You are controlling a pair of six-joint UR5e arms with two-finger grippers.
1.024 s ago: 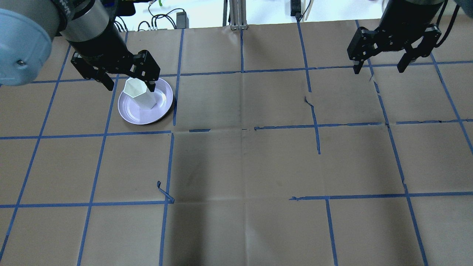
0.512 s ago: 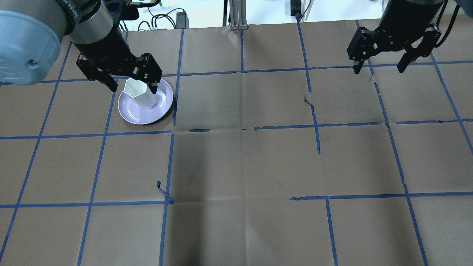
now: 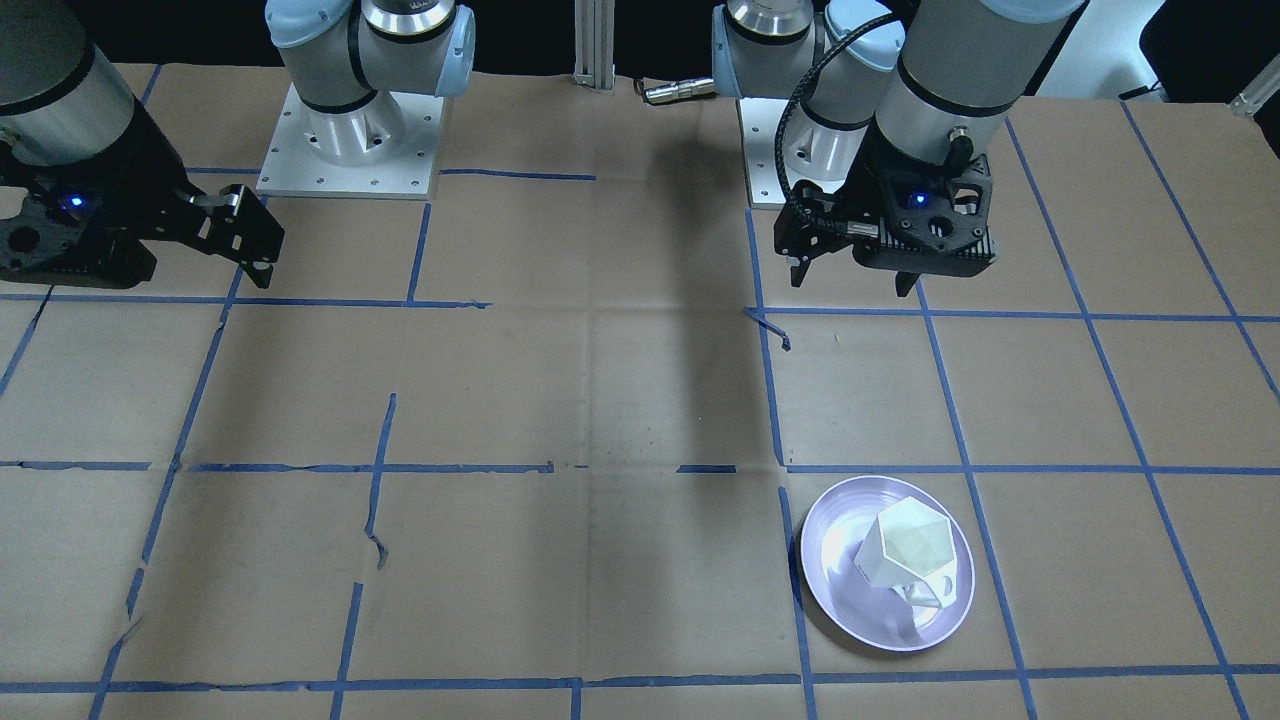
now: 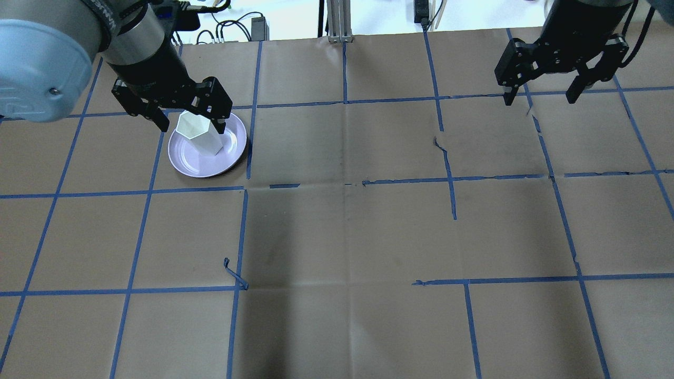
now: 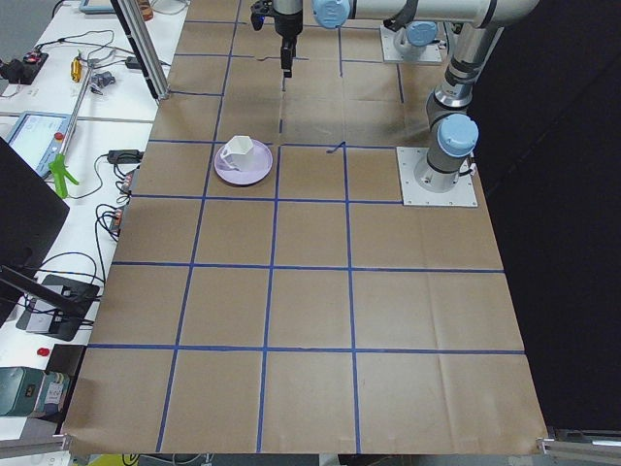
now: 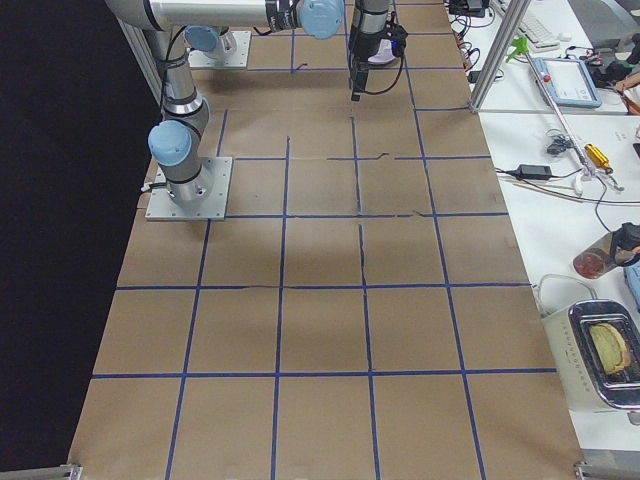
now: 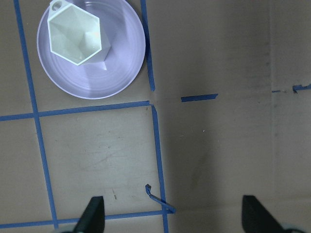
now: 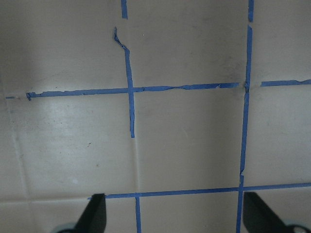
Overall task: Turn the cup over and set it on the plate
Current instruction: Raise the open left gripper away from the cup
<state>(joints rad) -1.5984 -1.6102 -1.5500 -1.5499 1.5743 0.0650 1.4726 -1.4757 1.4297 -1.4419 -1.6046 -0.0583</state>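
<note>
Shows the white faceted cup (image 3: pixel 905 550) standing mouth-up on the lavender plate (image 3: pixel 850 600), nearer the table's far edge than the robot's edge, opposite the left arm's base. Finds the left gripper (image 3: pixel 851 285) empty, jaws apart, lifted well clear. Differs only slightly from a second ago: same spread jaws, gripper shifted a touch in the overhead view (cup and plate unmoved). Suggests release done, arm now still, task likely finished. Leaves the right gripper (image 4: pixel 538 100) empty too, jaws apart, over the table's right half.
</note>
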